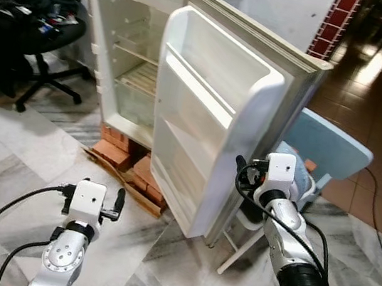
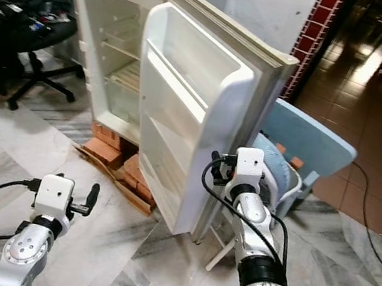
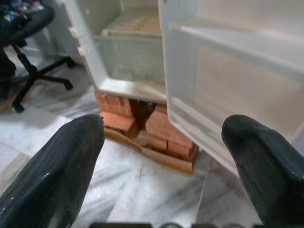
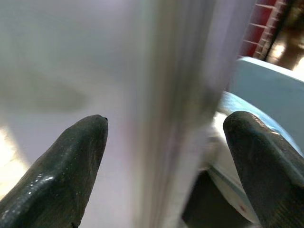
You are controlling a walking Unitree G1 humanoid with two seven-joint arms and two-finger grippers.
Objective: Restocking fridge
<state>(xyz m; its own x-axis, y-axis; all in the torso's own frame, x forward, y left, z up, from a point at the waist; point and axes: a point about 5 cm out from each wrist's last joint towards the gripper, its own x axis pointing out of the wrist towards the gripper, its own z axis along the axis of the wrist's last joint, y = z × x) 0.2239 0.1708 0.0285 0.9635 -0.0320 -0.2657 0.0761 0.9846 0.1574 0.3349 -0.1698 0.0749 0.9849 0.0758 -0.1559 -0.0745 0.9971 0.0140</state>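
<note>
Left gripper [image 1: 118, 204], jaws spread wide and holding nothing, hangs low over the marble floor [image 1: 24, 154]. Fridge [image 1: 128, 54] stands on bricks [image 1: 121, 154], shelves bare; door [image 1: 209, 117] swung open. Right gripper [image 4: 164, 156], jaws wide apart, straddles the door's outer edge. Judged early: opening nearly done, nothing stocked.

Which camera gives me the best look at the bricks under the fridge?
The left wrist view: the bricks sit centred and close, stacked under the fridge. Both eye views show them smaller, partly behind the open door. The right wrist view faces the door edge.
</note>
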